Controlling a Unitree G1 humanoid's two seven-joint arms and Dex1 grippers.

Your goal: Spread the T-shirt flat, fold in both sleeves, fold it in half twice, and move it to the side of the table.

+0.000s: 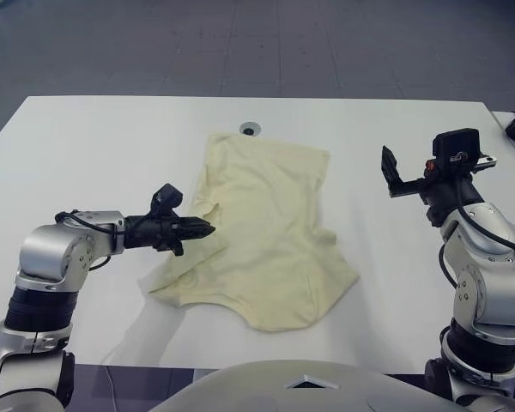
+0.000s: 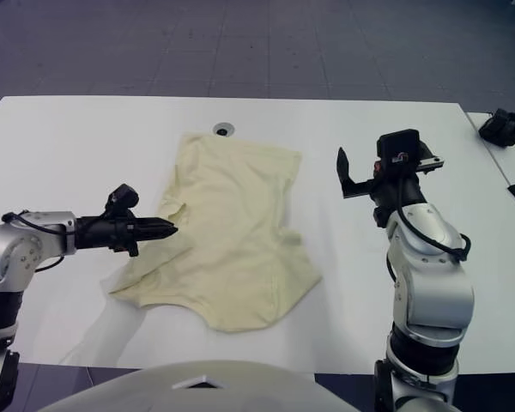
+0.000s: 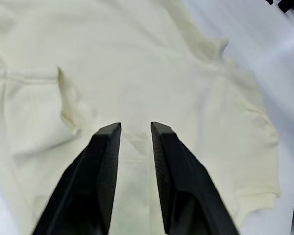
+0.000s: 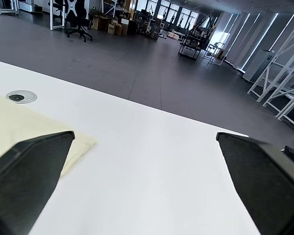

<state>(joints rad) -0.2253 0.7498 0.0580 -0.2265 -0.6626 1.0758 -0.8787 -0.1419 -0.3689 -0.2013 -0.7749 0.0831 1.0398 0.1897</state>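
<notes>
Both apart: left fingers (image 3: 105, 161) narrowly at T-shirt (image 1: 275, 223) edge, right fingers (image 4: 29, 166) wide over bare table (image 1: 403, 283)

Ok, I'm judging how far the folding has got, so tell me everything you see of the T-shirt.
The T-shirt is pale cream, soft-looking cloth, lying on the white table. It is mostly spread flat: the near part is only slightly creased, but the sleeve on the robot's left is rumpled. Its far edge lies beside a round port in the table. The left arm's jaws, slightly apart, are at its left edge; contact cannot be told.
</notes>
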